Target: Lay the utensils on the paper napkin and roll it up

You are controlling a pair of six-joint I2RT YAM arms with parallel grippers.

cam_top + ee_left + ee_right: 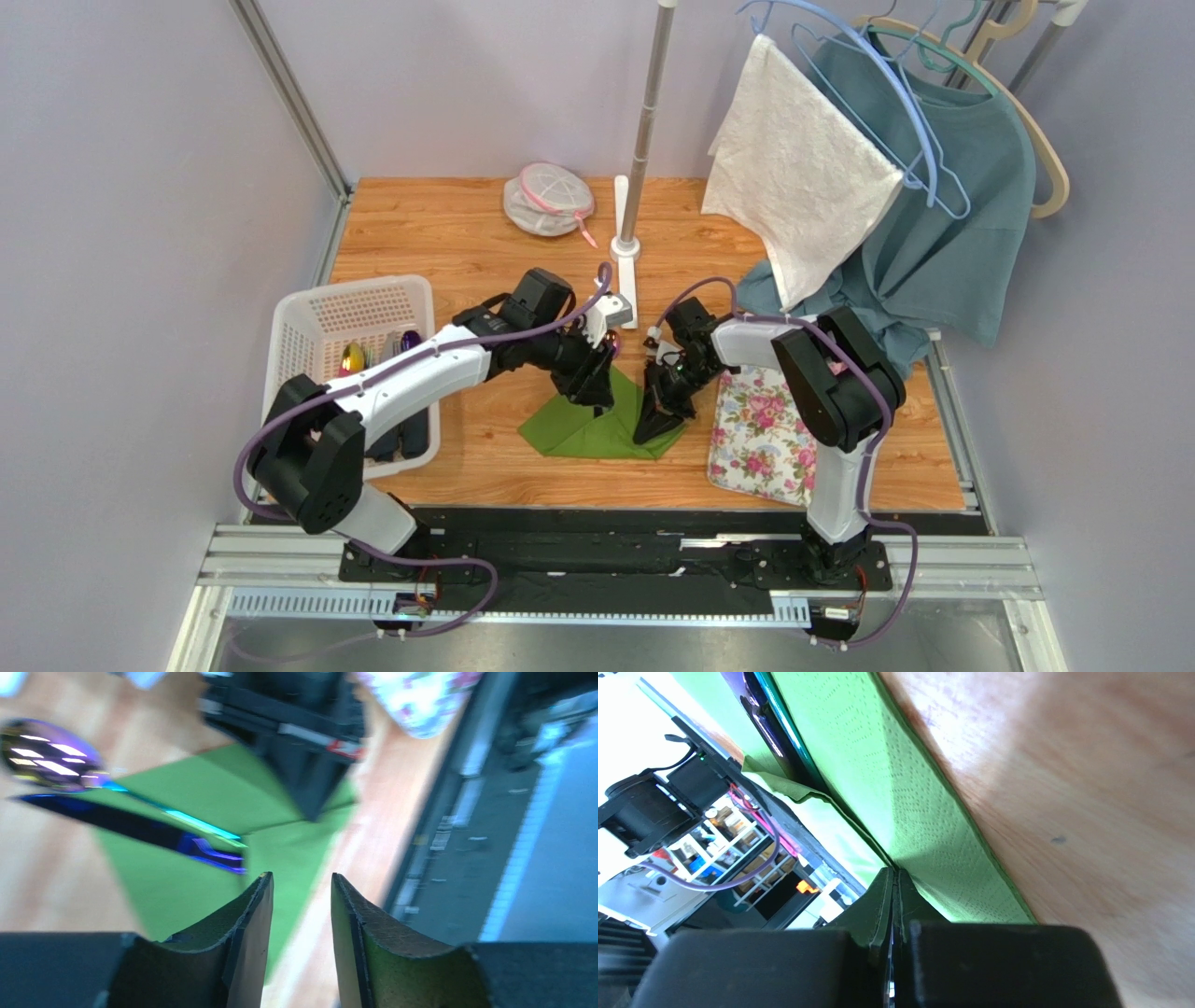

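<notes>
The green paper napkin [596, 431] lies on the wooden table between both arms. In the left wrist view a dark blue-purple knife [140, 830] and a spoon with a glossy iridescent bowl [48, 752] rest side by side across the napkin [175, 882], heads reaching past its edge. My left gripper [302, 878] hovers well above the napkin's back-middle part, open, nothing between its fingers. My right gripper [895, 873] is shut on the napkin's [913, 805] raised edge, at its right corner [654, 420]. A dark utensil [766, 728] shows beyond that fold.
A white basket [302, 329] at the left holds more utensils [354, 357]. The floral mat [765, 434] lies right of the napkin. A pole stand [627, 252], a mesh bag [547, 199], a hanging white cloth [800, 168] and a teal shirt [954, 238] stand at the back.
</notes>
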